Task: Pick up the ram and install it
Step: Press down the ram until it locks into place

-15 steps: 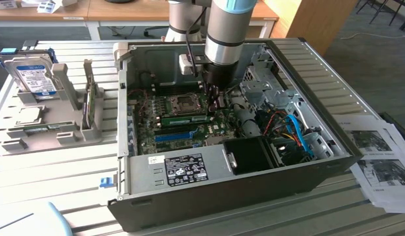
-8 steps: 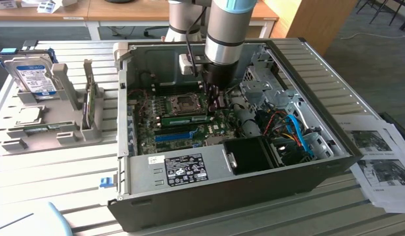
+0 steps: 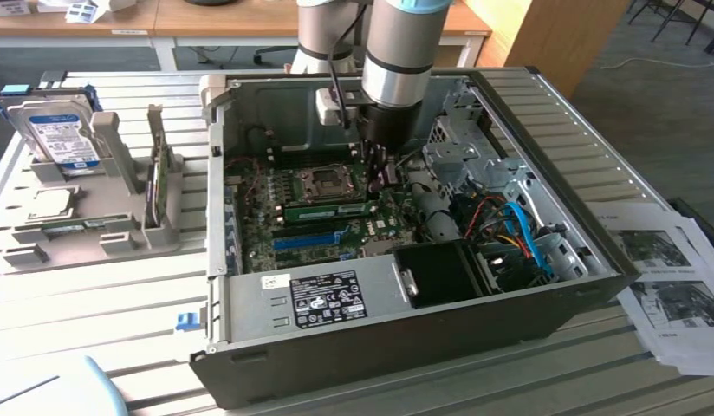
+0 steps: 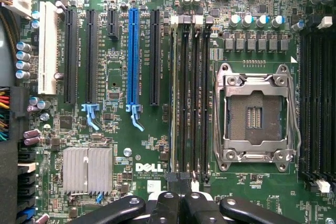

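Note:
The ram (image 3: 328, 211) is a long green stick standing on edge in a memory slot of the motherboard, just beside the CPU socket (image 3: 330, 180). In the wrist view the ram (image 4: 174, 93) appears edge-on as a thin pale line in the outermost of the black memory slots. My gripper (image 3: 378, 176) hangs inside the open computer case (image 3: 334, 347), above the end of the ram towards the exterior view's right. Its black fingers (image 4: 131, 208) are shut together, and I see nothing between them. The gripper (image 4: 178, 203) sits roughly in line with the ram's slot.
A bright blue slot (image 4: 133, 51) runs parallel to the ram (image 3: 308, 240). Left of the case, a grey rack (image 3: 114, 234) holds a hard drive (image 3: 59, 130) and a thin board on edge (image 3: 160, 186). A black shroud (image 3: 444, 270) and cables (image 3: 519, 234) fill the case's right side. Papers (image 3: 669, 277) lie outside.

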Tool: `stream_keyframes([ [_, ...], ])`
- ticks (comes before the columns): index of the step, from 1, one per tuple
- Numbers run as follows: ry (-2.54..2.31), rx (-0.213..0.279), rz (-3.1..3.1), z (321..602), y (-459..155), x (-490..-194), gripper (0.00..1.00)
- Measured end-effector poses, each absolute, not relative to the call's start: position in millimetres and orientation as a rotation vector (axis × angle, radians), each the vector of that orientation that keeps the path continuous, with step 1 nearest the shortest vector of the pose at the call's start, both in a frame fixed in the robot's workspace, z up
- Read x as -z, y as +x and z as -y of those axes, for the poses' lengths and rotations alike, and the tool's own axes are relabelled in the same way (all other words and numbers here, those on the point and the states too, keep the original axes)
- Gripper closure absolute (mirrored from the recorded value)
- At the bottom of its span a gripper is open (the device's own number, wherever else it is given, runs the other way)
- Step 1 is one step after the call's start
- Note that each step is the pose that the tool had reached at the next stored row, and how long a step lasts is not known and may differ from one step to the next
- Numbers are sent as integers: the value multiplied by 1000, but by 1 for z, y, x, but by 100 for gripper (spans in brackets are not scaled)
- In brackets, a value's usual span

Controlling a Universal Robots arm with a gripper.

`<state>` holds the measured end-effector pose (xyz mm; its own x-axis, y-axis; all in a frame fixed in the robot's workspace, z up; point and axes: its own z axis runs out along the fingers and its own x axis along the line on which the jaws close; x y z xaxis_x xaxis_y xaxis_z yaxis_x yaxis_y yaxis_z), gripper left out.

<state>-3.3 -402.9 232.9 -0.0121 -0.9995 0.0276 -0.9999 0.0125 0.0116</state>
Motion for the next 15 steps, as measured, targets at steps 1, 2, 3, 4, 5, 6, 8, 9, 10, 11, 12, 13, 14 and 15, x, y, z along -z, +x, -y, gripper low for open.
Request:
stream_keyframes([
  [1,2188,-17,2215,403,-3,-233,91],
  [2,2188,-17,2215,403,-3,-233,91],
  [3,2188,-17,2215,403,-3,-233,91],
  [4,2188,-17,2215,403,-3,-233,91],
  [5,2188,-18,2215,403,-3,-233,91],
  [6,2188,-17,2215,403,-3,-233,91],
  [8,2188,-18,2215,403,-5,-233,91],
  [9,2188,-18,2215,403,-8,-233,91],
  [10,2188,-18,2215,403,-11,-232,91],
  [11,2188,-17,2215,403,-15,-232,91],
  [12,2188,-17,2215,403,-19,-232,91],
  [13,2188,-17,2215,403,-24,-232,91],
  [14,2188,-17,2215,403,-29,-232,91],
  [15,2188,-17,2215,403,-33,-232,91],
])
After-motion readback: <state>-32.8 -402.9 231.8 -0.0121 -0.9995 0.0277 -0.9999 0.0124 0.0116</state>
